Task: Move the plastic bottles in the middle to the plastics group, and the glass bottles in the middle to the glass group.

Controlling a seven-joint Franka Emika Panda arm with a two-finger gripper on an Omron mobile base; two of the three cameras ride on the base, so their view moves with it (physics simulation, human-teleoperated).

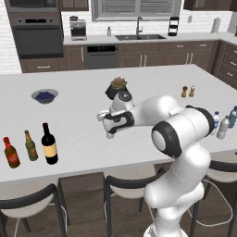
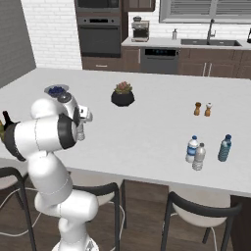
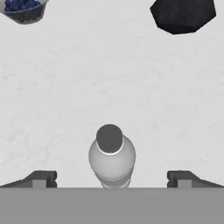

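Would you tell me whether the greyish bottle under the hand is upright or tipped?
Upright: the hand view looks straight down on the greyish bottle, cap centred above its round shoulders.

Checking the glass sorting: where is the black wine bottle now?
The black wine bottle stands near the counter's front left edge in the left base view, right beside the olive-green bottle and red-labelled brown bottle.

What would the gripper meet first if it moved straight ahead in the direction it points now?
Probably the clear greyish bottle, which stands upright between the open gripper's fingertips in the hand view, seen from above. Below it is the white counter. Depth is hard to judge.
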